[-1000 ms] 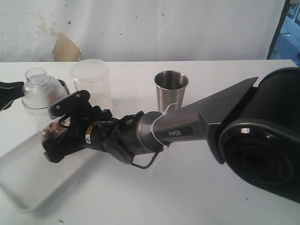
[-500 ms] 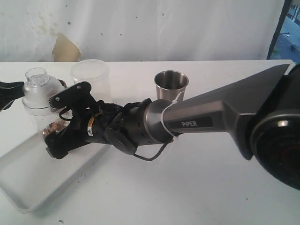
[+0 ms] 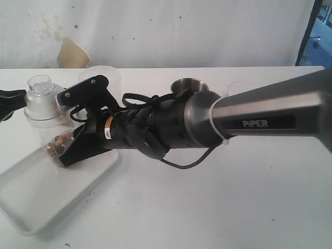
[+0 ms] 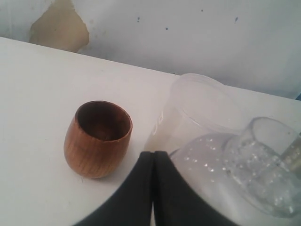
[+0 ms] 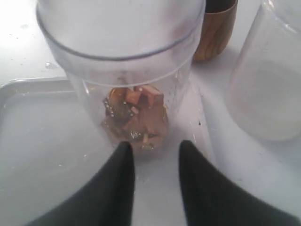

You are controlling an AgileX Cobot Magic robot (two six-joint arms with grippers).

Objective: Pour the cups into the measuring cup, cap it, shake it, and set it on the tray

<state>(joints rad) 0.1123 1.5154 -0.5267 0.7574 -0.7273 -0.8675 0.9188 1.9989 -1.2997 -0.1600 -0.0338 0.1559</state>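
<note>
The capped measuring cup [image 3: 44, 111] stands upright in the far corner of the white tray [image 3: 31, 202], with brown pieces at its bottom [image 5: 136, 117]. My right gripper [image 3: 70, 129] reaches across to it. In the right wrist view its black fingers [image 5: 153, 146] stand apart just short of the cup's base, with nothing between them. My left gripper [image 4: 154, 153] is shut and empty, hovering beside the cup's clear cap [image 4: 244, 174]. The empty wooden cup [image 4: 98, 139] stands on the table behind the measuring cup. The steel tumbler [image 3: 188, 84] shows only its rim behind my right arm.
A frosted plastic container [image 3: 98, 72] stands just behind the measuring cup, next to the wooden cup [image 5: 214, 33]. My right arm spans the middle of the table. The tray's near part [image 5: 42, 155] is bare. A wall runs along the table's far edge.
My right arm has swung up and toward the far side, its wrist now covering most of the tumbler. The gripper stays at the measuring cup. The left gripper has not moved.
</note>
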